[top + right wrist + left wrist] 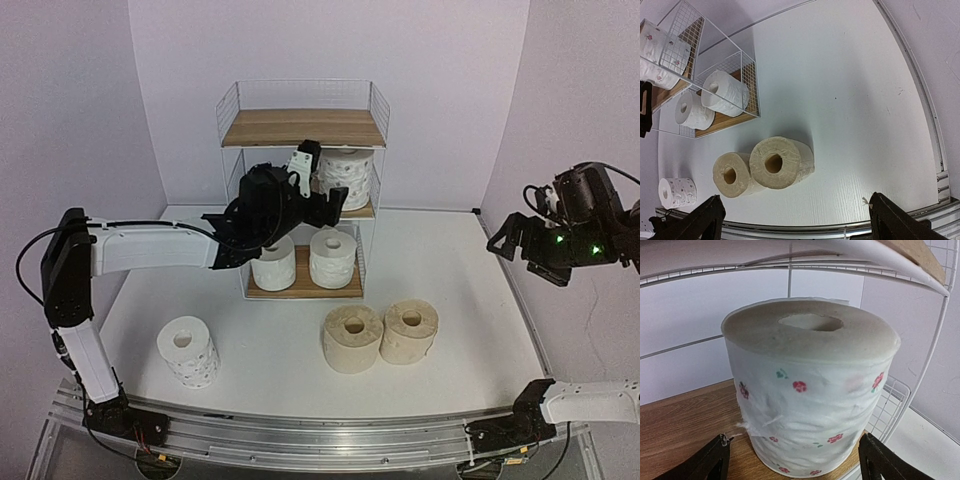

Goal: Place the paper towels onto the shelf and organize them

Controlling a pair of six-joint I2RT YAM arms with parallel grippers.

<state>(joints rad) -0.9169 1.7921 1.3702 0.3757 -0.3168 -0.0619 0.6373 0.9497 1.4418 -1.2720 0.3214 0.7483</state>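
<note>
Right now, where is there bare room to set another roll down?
On the shelf, the top board is bare. Table: the stretch right of the shelf, and the gap between the loose printed roll and the beige rolls. Crowded: the bottom tier, filled by two white rolls, and the middle tier, with the shelved printed roll and the left claw.

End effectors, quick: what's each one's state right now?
Left end effector: open, facing the white flower-printed paper towel roll, not gripping it.
Right end effector: open, holding nothing.
</note>
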